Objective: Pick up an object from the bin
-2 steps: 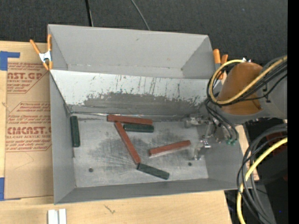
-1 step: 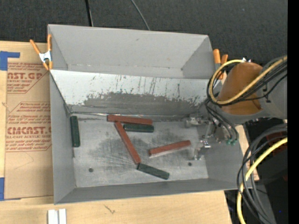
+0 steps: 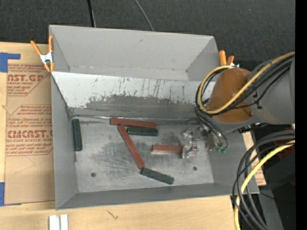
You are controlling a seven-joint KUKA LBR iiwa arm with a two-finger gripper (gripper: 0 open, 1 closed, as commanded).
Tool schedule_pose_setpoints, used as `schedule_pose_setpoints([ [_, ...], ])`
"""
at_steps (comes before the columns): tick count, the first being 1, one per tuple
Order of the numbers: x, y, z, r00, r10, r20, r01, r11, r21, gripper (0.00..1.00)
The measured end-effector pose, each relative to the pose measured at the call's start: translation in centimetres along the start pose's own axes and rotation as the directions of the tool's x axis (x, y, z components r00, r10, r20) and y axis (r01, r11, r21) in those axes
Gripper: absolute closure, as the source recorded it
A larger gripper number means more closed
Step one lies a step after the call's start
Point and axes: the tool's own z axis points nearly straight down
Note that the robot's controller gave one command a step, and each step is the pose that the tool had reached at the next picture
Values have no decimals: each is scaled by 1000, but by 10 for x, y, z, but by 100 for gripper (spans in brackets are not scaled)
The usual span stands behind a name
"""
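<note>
My gripper point(image 3: 188, 147) is low in the right part of the bin, its metal fingers at the right end of a short red-brown stick point(image 3: 165, 149) that lies flat on the floor. Whether the fingers close on the stick is hidden by the gripper body. A longer red-brown stick point(image 3: 131, 147) lies diagonally to the left of it. A dark green stick point(image 3: 157, 176) rests near the front, below the gripper.
Further left lie a red-brown stick point(image 3: 133, 122) with a dark green stick point(image 3: 141, 131) beside it near the back wall. Another dark green stick point(image 3: 76, 134) stands along the left wall. The arm with its orange cover and cables enters from the right.
</note>
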Motion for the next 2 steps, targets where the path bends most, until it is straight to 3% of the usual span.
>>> schedule_pose_setpoints([
  [1, 0, 0, 0, 1000, 0, 1, 0, 1000, 0, 100],
  [2, -19, -20, -148, 999, 51, 8, -51, 999, 2, 100],
])
